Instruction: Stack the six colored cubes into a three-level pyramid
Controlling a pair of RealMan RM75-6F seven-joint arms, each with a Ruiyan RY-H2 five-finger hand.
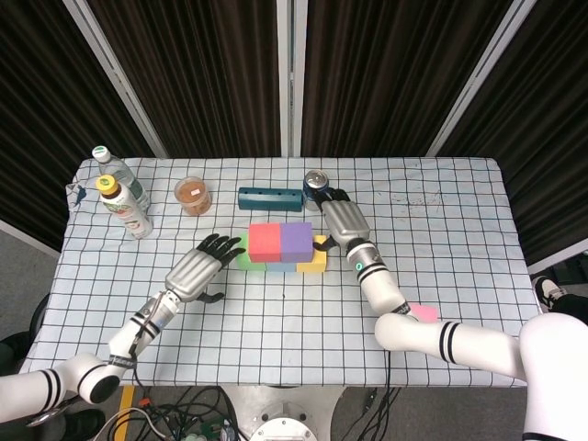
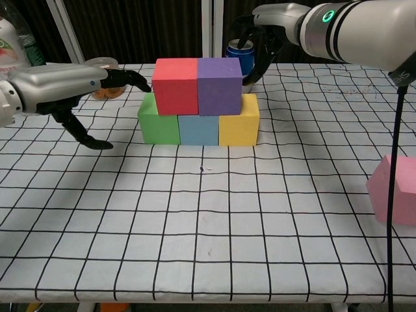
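Fingers (image 2: 133, 79) flank red cube (image 2: 175, 86) and purple cube (image 2: 219, 85) atop three.

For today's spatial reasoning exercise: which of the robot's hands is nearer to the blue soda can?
Right. The right hand sits just in front of the blue soda can, beside the purple cube. The left hand is across the stack, by the green cube.

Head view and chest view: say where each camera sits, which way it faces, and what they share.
Head view: high above, looking down on the table; both arms, left hand and right hand show.
Chest view: low at the near edge, looking forward and down across; both hands show.
Shared: red cube, purple cube, pink cube.
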